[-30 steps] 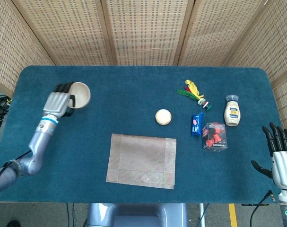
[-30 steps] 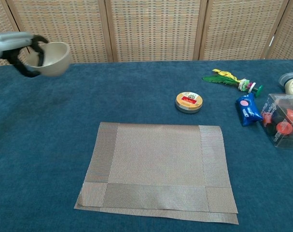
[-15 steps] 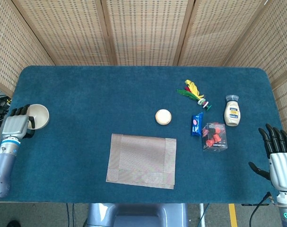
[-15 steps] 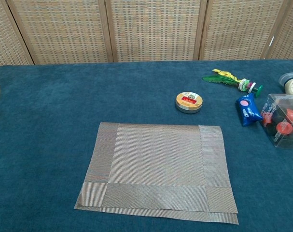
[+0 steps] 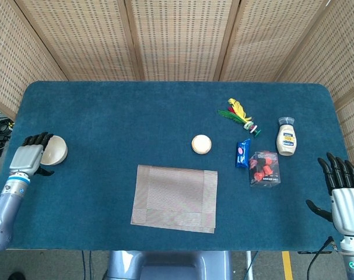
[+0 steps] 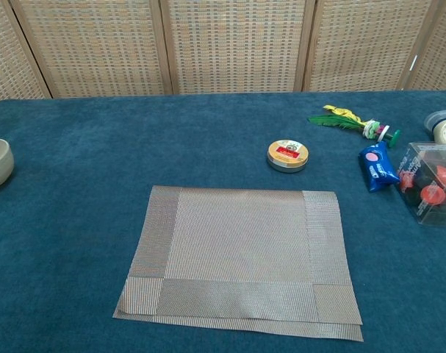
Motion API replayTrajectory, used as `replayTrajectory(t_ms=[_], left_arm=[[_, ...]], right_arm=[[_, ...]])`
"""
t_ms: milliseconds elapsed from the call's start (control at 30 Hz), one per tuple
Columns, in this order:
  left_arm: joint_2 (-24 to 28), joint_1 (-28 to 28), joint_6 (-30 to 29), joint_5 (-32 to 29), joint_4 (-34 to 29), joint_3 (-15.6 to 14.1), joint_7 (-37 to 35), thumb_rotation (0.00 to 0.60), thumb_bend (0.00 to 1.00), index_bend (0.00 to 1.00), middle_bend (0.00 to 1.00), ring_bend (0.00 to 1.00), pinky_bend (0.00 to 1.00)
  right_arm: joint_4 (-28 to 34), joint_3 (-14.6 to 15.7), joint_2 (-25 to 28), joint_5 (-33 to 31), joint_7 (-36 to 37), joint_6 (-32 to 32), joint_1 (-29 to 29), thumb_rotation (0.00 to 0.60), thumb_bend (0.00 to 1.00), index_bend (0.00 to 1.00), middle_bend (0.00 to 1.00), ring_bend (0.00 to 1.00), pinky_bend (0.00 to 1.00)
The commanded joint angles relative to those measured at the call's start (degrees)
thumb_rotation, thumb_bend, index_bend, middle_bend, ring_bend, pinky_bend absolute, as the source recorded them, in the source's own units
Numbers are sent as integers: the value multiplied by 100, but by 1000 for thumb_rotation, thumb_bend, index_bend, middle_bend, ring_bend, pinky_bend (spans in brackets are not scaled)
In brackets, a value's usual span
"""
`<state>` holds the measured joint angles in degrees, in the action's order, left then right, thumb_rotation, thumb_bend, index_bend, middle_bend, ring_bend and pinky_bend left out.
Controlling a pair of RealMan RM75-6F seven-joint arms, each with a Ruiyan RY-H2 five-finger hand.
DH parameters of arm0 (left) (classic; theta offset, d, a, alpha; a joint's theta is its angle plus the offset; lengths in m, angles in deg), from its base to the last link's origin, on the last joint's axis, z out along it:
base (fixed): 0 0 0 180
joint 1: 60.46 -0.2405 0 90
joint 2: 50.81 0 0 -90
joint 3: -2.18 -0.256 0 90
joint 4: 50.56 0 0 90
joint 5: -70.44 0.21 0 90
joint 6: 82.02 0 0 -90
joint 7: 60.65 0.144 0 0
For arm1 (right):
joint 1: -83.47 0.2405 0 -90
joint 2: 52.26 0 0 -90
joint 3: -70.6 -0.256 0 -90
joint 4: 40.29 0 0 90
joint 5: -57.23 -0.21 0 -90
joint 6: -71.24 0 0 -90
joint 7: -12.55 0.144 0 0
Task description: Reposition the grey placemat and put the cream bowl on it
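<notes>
**Two task things, well apart on the surface**

The cream bowl [image 5: 54, 150] rests at the far left edge beside the left hand [image 5: 30, 158], fingers open. Looks rigid, light, probably breakable and smooth: best gripped by the rim wall, set down gently. Lying flat near the front centre, the grey placemat [image 5: 175, 198]: thin, woven, floppy, best pinched at a corner or edge and dragged. Hovering far right, the right hand [image 5: 342, 192], fingers spread, empty.
</notes>
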<state>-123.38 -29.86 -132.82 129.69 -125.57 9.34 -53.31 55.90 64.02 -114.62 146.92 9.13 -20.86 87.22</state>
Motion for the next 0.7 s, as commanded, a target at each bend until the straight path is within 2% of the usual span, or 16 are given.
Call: replayTrajectory(t_ms=[33,133,267,433,700], left_arm=[[222,-166,-713,1078,-543,37,-719,600,13,43,0,0,0],[266,-139,-979,1996,-821,-168,-1127,600,46,153,0,0,0],[270,16,-988,2962,-1082,-528,-1643,600,141,251,0,0,0],[-116,180,-1094,3780,-1028,-855,-1746,600,290,431,0,0,0],[-628,365,-938,4276,-898,-1196,-1550,600,338,460,0,0,0]], right_arm=[[-7,-4,5,-11,13,5,1,600,0,59,0,0,0],[-12,-13,12,-30,27,8,2,600,0,61,0,0,0],[-16,-17,9,-41,28,7,0,600,0,63,0,0,0],[-24,-24,6,-62,20,14,1,600,0,63,0,0,0],[-48,-45,13,-124,52,23,-4,600,0,63,0,0,0]])
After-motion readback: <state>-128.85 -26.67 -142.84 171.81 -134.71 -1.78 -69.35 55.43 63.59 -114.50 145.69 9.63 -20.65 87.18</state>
